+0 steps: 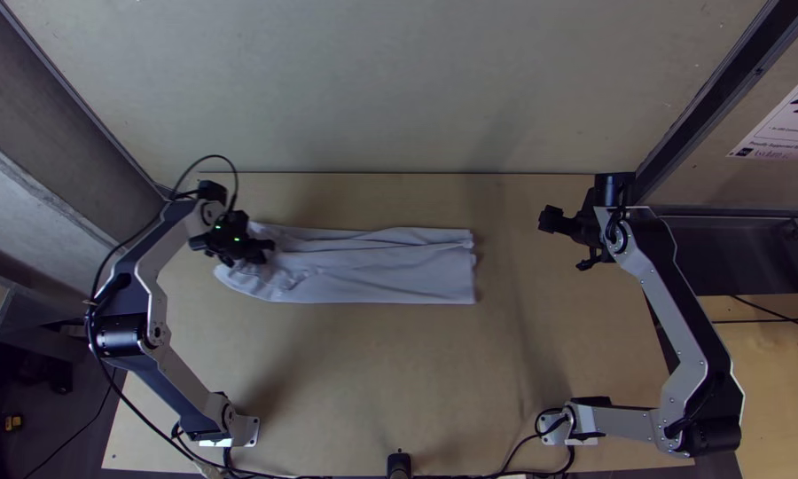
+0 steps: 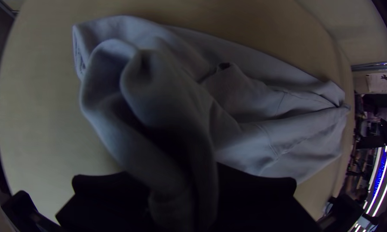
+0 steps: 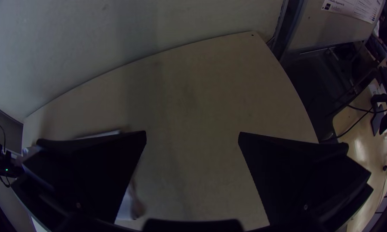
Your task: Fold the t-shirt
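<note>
T-shirt (image 1: 390, 270) is laid in a strip on bench (image 1: 399, 381), left end pinched by left gripper (image 1: 259, 253), likely for folding rightward; right gripper (image 3: 192, 137) is held aside, jaws open.

Lies on the bench (image 1: 399, 372) as a plain pale shirt (image 1: 381, 275), folded into a long narrow strip running crosswise, mostly left of the middle. Ends nearly straight at the right, wrinkles lengthwise along the far half, and bunches at the left, with thick folds caught in the left hand (image 1: 262, 251).
</note>
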Robot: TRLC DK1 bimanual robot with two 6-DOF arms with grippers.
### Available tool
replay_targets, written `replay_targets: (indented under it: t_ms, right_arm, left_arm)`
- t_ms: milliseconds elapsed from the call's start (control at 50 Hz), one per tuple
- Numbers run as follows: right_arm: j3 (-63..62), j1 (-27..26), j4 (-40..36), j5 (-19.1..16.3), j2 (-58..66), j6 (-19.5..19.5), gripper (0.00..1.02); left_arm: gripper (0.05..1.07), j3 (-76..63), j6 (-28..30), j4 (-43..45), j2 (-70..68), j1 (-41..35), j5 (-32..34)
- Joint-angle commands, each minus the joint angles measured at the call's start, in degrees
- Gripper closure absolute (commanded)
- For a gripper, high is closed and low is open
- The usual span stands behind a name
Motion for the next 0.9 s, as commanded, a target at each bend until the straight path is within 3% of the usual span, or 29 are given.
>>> replay_targets:
  t_ms: [0, 140, 300, 440, 520, 640, 880]
  right_arm:
    - [-1.5, 0.4, 1.2, 0.4, -1.2, 1.9, 0.04]
    - [-1.4, -0.2, 1.6, 0.4, -1.1, 1.9, 0.04]
    - [-0.8, -0.9, 2.1, 0.5, -1.1, 1.4, 0.04]
    - [-0.4, -1.2, 2.1, 0.5, -1.2, 0.7, 0.04]
    - [-0.3, -1.2, 2.1, 0.5, -1.3, 0.7, 0.04]
    - [-0.7, -1.3, 2.1, 0.5, -1.9, 0.7, 0.04]
    - [-2.1, -2.1, 2.0, 0.4, -3.0, 0.4, 0.04]
  left_arm:
    - [1.04, 2.3, 8.2, -1.8, -2.0, 4.6, -3.5]
    - [1.05, 3.6, 15.8, -1.8, -1.5, 10.6, -7.2]
    - [1.04, 6.6, 20.3, -1.7, 0.4, 15.9, -10.1]
    - [1.04, 7.4, 23.9, 0.1, -0.1, 16.3, -18.2]
    - [1.04, 8.1, 25.5, 0.2, -1.5, 15.5, -20.5]
    - [1.04, 8.5, 28.2, -0.1, -4.2, 11.2, -31.9]
    - [1.04, 8.1, 26.7, -2.8, -11.0, -0.6, -38.5]
